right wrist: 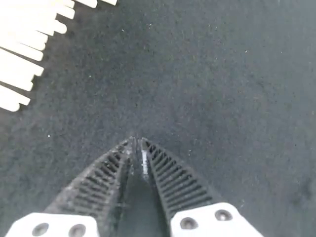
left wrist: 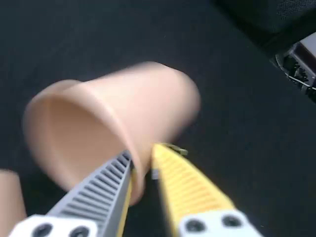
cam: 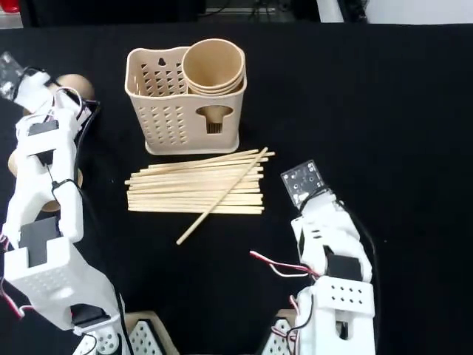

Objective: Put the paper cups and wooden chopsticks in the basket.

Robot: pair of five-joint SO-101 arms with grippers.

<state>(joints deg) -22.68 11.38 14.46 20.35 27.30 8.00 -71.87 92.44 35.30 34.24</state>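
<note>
Your left gripper pinches the rim of the tan paper cup near the beige plastic basket. It looks light and squashy, so hold softly. Your right gripper is closed and empty

A table under black cloth spans the scene, and the cloth carries pale lint specks. Beyond its far edge there is a small red object at far left, dark equipment beside it, and a pale surface at far right.
</note>
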